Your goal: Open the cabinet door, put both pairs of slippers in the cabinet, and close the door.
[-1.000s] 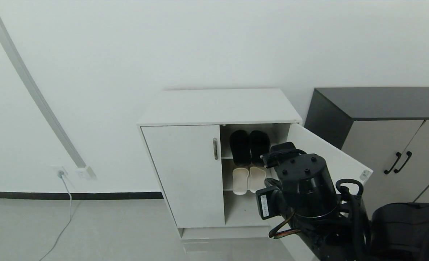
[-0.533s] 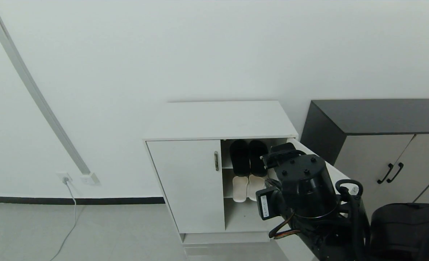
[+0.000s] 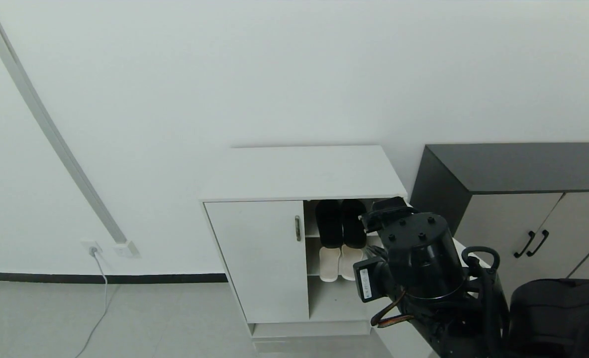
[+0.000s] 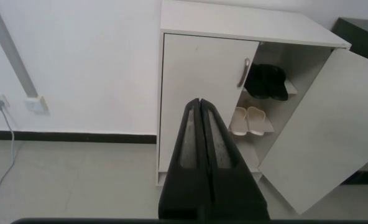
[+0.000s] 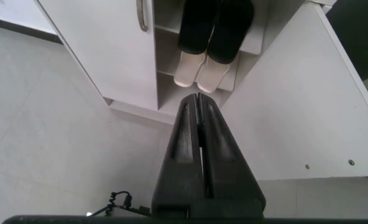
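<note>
Open door (image 5: 296, 112) lies just right of right end effector (image 5: 199, 98), fingers pressed together, empty; probably the nearer arm.

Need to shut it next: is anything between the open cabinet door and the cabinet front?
Nothing visible. The open door has a free swing to the cabinet; black slippers and white slippers sit inside on shelves.
</note>
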Robot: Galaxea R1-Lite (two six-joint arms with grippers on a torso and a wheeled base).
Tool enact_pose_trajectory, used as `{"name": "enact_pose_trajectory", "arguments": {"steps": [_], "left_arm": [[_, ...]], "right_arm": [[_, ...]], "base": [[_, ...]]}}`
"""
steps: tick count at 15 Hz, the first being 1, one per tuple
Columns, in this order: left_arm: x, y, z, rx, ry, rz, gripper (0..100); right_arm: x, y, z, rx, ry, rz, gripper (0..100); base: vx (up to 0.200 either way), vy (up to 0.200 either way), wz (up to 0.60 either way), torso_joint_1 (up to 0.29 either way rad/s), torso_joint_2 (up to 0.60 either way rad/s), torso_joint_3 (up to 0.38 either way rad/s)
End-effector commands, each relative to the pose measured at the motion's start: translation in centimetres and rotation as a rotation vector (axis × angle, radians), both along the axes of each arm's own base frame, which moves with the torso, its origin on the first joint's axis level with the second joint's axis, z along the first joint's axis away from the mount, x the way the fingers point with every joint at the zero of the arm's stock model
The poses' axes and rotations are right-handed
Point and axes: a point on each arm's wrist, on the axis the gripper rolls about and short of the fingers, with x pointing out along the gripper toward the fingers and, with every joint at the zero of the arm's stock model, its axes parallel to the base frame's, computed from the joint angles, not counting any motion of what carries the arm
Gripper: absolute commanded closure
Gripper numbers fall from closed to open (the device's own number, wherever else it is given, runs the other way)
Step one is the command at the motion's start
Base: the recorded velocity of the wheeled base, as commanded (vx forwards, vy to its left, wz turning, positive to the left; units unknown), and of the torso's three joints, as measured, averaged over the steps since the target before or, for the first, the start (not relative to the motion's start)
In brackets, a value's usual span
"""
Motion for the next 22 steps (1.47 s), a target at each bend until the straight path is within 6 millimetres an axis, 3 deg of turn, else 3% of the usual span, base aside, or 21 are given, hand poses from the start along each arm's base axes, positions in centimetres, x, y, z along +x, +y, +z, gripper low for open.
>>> {"name": "enact_pose_trajectory", "arguments": {"steps": [1, 3, 10, 17, 22], "left_arm": [[0.01, 0.00, -0.01, 0.000, 0.001, 0.000, 100], [0.01, 0.00, -0.01, 0.000, 0.001, 0.001, 100], [0.01, 0.00, -0.01, 0.000, 0.001, 0.001, 100], [0.01, 0.00, 0.01, 0.000, 0.000, 0.001, 100], [0.01, 0.00, 0.01, 0.000, 0.000, 0.001, 100]], "right_arm": [[0.00, 0.03, -0.07, 0.000, 0.002, 0.000, 100], [-0.03, -0.01, -0.15, -0.002, 0.004, 0.002, 100], [0.00, -0.05, -0.18, -0.006, 0.004, 0.001, 100], [0.25, -0.21, -0.11, -0.004, -0.008, -0.004, 100], [0.42, -0.31, -0.02, 0.004, -0.021, -0.008, 100]], "base": [[0.000, 0.000, 0.00, 0.000, 0.00, 0.000], [0.000, 0.000, 0.00, 0.000, 0.00, 0.000], [0.000, 0.000, -0.60, 0.004, 0.00, 0.002], [0.000, 0.000, 0.00, 0.000, 0.00, 0.000], [-0.120, 0.000, 0.00, 0.004, 0.00, 0.001]]}}
